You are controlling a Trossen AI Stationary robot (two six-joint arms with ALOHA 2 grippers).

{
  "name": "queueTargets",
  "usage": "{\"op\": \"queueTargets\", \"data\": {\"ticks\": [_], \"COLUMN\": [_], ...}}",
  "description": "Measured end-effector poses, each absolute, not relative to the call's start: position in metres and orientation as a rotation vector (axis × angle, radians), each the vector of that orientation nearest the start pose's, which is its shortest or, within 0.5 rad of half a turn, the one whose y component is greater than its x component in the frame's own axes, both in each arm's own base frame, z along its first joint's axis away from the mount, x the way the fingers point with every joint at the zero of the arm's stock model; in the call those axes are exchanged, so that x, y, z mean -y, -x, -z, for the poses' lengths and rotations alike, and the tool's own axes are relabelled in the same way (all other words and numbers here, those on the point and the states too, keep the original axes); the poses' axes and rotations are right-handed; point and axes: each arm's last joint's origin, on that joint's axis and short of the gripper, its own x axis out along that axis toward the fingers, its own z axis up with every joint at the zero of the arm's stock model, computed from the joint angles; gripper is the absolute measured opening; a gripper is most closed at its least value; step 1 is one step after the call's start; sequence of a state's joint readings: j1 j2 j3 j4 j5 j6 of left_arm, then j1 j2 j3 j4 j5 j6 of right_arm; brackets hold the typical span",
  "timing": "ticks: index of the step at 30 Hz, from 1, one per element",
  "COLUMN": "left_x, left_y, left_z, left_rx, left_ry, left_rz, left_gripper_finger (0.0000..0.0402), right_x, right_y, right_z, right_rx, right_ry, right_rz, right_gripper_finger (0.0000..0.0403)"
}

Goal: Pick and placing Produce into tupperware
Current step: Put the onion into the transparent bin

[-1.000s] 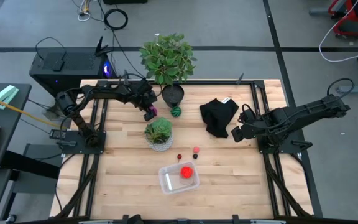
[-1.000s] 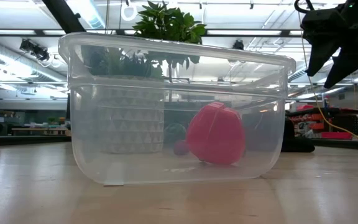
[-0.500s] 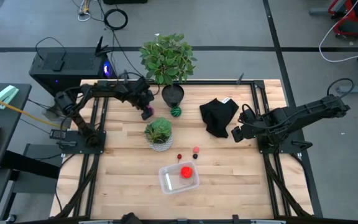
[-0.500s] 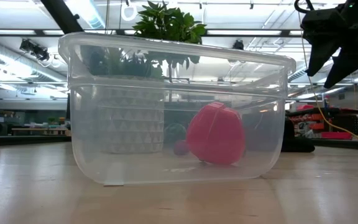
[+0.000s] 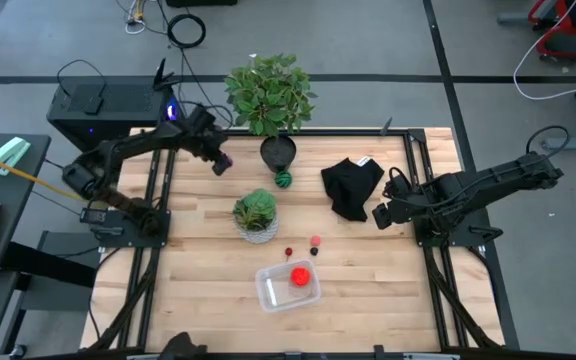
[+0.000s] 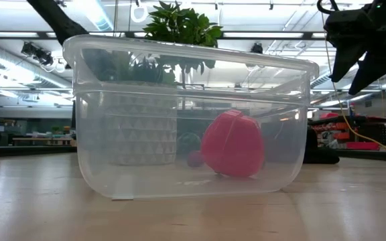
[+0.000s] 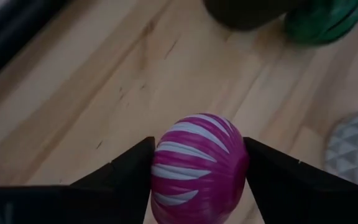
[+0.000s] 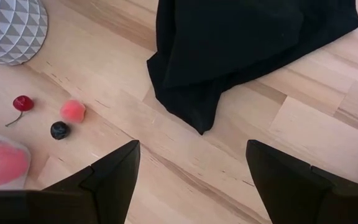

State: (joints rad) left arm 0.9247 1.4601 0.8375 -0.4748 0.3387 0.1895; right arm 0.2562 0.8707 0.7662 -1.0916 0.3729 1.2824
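The left gripper (image 5: 220, 162) hangs over the bench's (image 5: 368, 280) far left corner, its fingers (image 7: 123, 171) clamped on either side of a purple piece of produce with white stripes (image 7: 199, 167), lifted off the wood. Just beside it, toward the far edge, stand a dark pot (image 5: 278, 152) with a tall leafy plant (image 5: 268, 92), and a green striped ball (image 5: 284, 180) that touches the pot's near side. A small potted plant in a white patterned pot (image 5: 256, 216) sits near the middle of the bench. The tupperware (image 5: 288, 286) rests close to the near edge, about midway along it, with a red piece (image 5: 299, 277) already inside; the low view shows that piece a little right of the tub's centre. Three small pieces lie on the wood between the white pot and the tub: a dark-red cherry (image 8: 22, 102), a pink-red one (image 8: 72, 111) and a tiny dark one (image 8: 59, 130). A black cloth (image 5: 353, 187) lies crumpled toward the far right. The right gripper (image 5: 381, 214) waits over the right edge beside the cloth, its fingers (image 8: 114, 171) apart and holding nothing.
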Motion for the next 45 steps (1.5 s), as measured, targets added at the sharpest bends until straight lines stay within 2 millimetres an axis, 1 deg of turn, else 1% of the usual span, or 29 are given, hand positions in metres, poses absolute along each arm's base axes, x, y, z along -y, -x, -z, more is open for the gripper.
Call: {"op": "queueTargets", "data": {"ticks": [4,7,10,13,17,20,23,27,30,34,40,45], "left_x": [-0.198,-0.186,-0.173,-0.159,-0.137,-0.119,-0.102,-0.082,-0.068,-0.048,-0.021,0.003], "left_y": [-0.157,-0.149,-0.142,-0.137,-0.14,-0.147,-0.156,-0.17,-0.18,-0.194,-0.213,-0.23], "left_z": [-0.209,-0.23,-0.251,-0.271,-0.294,-0.309,-0.321,-0.329,-0.332,-0.333,-0.334,-0.332], "left_rx": [-0.887,-0.824,-0.713,-0.589,-0.456,-0.37,-0.306,-0.252,-0.221,-0.202,-0.145,-0.102], "left_ry": [0.509,0.511,0.532,0.574,0.597,0.575,0.563,0.552,0.546,0.522,0.504,0.488], "left_rz": [-0.439,-0.442,-0.442,-0.398,-0.317,-0.238,-0.166,-0.115,-0.1,-0.11,-0.1,-0.074], "left_gripper_finger": [0.0249,0.0245,0.0236,0.0231,0.0237,0.024,0.0233,0.0227,0.0233,0.0239,0.0229,0.0234], "right_x": [-0.024,-0.024,-0.023,-0.023,-0.023,-0.023,-0.023,-0.023,-0.023,-0.023,-0.023,-0.023], "right_y": [-0.133,-0.133,-0.133,-0.133,-0.133,-0.133,-0.133,-0.133,-0.133,-0.133,-0.133,-0.133], "right_z": [-0.251,-0.251,-0.252,-0.252,-0.252,-0.252,-0.252,-0.252,-0.252,-0.252,-0.252,-0.252], "right_rx": [-0.869,-0.862,-0.857,-0.861,-0.867,-0.872,-0.876,-0.886,-0.891,-0.899,-0.908,-0.91], "right_ry": [-0.766,-0.76,-0.754,-0.742,-0.727,-0.714,-0.702,-0.677,-0.662,-0.64,-0.618,-0.614], "right_rz": [0.78,0.785,0.788,0.782,0.774,0.767,0.76,0.746,0.738,0.726,0.713,0.71], "right_gripper_finger": [0.0299,0.0299,0.0299,0.0299,0.0299,0.0299,0.0299,0.0299,0.0299,0.0299,0.0299,0.0299]}}
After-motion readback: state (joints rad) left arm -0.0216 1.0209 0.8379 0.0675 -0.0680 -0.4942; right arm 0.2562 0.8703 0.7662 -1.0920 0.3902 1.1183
